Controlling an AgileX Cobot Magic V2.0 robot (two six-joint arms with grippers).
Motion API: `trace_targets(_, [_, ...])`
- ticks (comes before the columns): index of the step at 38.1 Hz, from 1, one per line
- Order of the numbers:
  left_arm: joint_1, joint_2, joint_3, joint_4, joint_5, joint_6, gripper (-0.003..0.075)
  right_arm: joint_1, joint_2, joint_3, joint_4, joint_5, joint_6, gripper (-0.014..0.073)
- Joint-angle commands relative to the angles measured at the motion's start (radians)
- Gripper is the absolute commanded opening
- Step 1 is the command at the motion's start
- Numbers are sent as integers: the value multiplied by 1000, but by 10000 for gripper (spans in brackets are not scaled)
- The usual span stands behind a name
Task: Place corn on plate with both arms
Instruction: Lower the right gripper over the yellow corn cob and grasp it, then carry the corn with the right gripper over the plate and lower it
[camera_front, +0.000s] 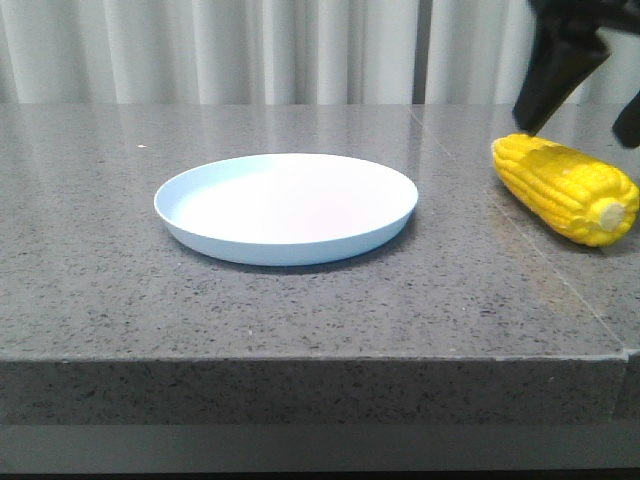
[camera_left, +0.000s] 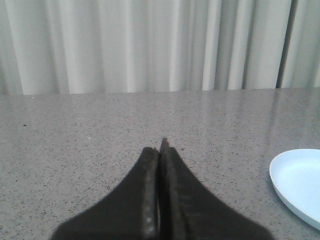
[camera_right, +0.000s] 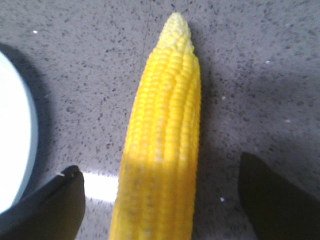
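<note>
Altogether:
Corn cobs: one corn (camera_front: 567, 189), lying far right on the table (camera_front: 300, 310).
Plates: one plate (camera_front: 286, 207), centre, holding nothing.
Right gripper (camera_right: 160, 200): spread wide astride the corn.
Left gripper (camera_left: 160, 150): fingers pressed together, holding nothing.

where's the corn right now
In the front view the corn lies on the table's right side, apart from the plate, under the open right pincer, whose fingers straddle it without touching.

we see a grey speckled stone-look table (camera_front: 300, 310) with a thick front edge and a thin seam line on its right side, and behind it pale pleated curtains (camera_front: 250, 50).
</note>
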Motion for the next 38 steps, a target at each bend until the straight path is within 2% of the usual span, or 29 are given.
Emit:
trace_targets(1, [-1,10,-28,-10,-88,1,-20,0,11,-43,21,-38,-10,645])
trace_targets(11, [-1,10,-28,-10,-88,1,-20,0,59,-43,51,-35,-10,642])
trace_targets(13, [-1,10,-28,-10,-88,1,-20,0,58,-43,65,-26,-10,612])
trace_targets(15, [-1,10,-28,-10,-88,1,-20,0,58,-48,81,-9,-10,554])
trace_targets(22, [-1,10,-28,-10,-88,1,-20,0,58,-51,101,17,-10,246])
trace_targets(26, [-1,10,-28,-10,-88,1,-20,0,52,-51,100,12,-10,141])
trace_targets(33, [-1,10,-28,-10,-88,1,-20,1,26,-105,83,37,-10,132])
trace_targets(38, [-1,10,-28,-10,-88,1,-20,17,16,-189,57,123,9,132])
